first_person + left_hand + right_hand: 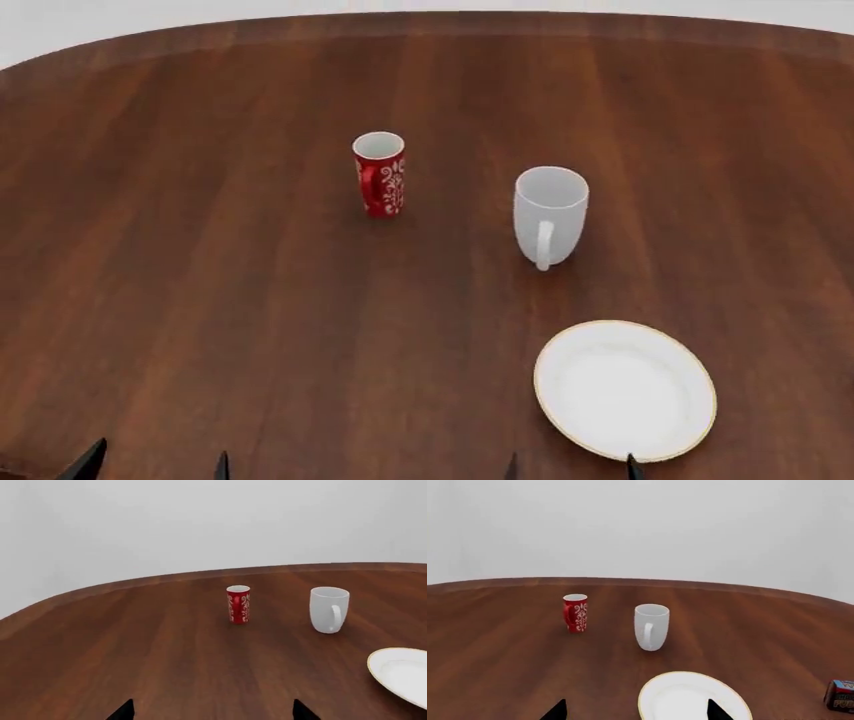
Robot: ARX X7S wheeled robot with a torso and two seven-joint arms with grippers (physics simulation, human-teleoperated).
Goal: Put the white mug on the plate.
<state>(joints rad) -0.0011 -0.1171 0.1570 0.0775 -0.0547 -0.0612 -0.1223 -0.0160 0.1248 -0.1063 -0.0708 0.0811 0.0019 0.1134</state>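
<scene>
While upright, white mug (550,215) stands off plate (625,389); grippers seemingly open.

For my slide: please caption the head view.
White mug and red mug upright on table, plate empty.

Left gripper (154,462) and right gripper (570,464) show only dark fingertips at the head view's lower edge. On each, the fingertips stand well apart, nothing between them. Arms are out of sight.

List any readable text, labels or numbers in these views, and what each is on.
No text is legible.
Red mug: white floral pattern only, no lettering.
White mug and plate: plain, unmarked.
Small can at the right wrist view's edge: printed label, too blurred and cropped to read.
</scene>
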